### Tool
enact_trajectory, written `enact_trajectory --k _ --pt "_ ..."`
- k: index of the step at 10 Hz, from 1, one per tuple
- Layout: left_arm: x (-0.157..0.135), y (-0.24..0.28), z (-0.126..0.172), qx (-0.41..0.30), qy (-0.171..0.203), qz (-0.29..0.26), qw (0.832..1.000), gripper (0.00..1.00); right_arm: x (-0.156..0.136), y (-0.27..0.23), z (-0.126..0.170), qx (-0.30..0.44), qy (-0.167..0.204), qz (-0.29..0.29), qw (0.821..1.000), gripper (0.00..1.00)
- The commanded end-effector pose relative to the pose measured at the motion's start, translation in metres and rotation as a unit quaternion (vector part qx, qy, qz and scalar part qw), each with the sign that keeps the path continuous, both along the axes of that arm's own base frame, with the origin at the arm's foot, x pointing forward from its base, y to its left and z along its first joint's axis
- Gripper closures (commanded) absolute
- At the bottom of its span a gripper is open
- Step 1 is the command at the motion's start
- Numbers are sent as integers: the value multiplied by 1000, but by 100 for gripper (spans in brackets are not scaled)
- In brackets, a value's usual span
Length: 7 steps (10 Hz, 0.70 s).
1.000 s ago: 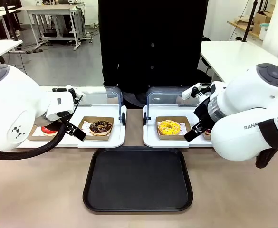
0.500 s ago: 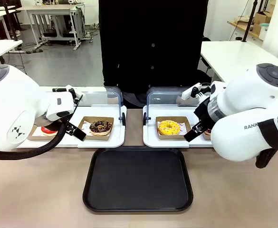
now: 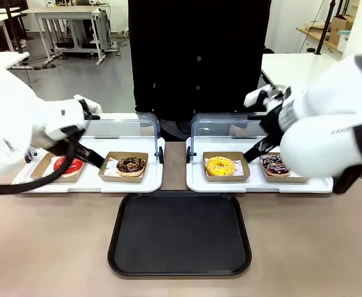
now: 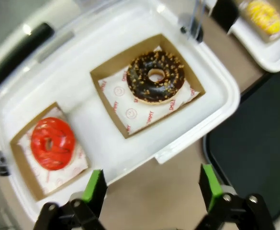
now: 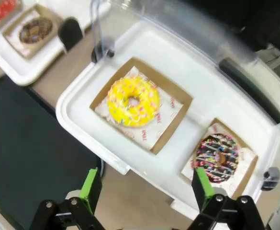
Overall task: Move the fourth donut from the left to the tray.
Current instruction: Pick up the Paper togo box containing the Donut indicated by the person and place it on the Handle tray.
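Hovering near the striped donut (image 5: 219,157), right jaws wide open and empty; left jaws open too; next I must centre over it, descend, grip, carry to tray (image 3: 179,238).

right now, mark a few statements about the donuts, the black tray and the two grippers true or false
1. The large flat black rectangular plastic tray has no donut on it. True.
2. The chocolate-glazed ring donut with pink and white stripes lies on the black tray. False: it sits in its brown cardboard holder on the white display tray, beside the yellow ring donut.
3. The right gripper is open and holds nothing. True.
4. The left gripper is shut on the red-glazed ring donut. False: it is open and empty, and the red donut lies in its own cardboard holder.
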<state>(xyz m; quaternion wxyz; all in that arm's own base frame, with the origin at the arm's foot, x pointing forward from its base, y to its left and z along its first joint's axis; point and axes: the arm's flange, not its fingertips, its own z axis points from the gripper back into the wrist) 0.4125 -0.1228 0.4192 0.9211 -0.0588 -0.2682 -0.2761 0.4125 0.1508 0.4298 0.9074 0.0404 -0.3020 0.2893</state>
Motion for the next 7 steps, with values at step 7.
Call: enact_trajectory --k 7 --pt "-29 254 98 -207 -20 -184 961 0 -8 -241 102 207 -47 106 972 0"
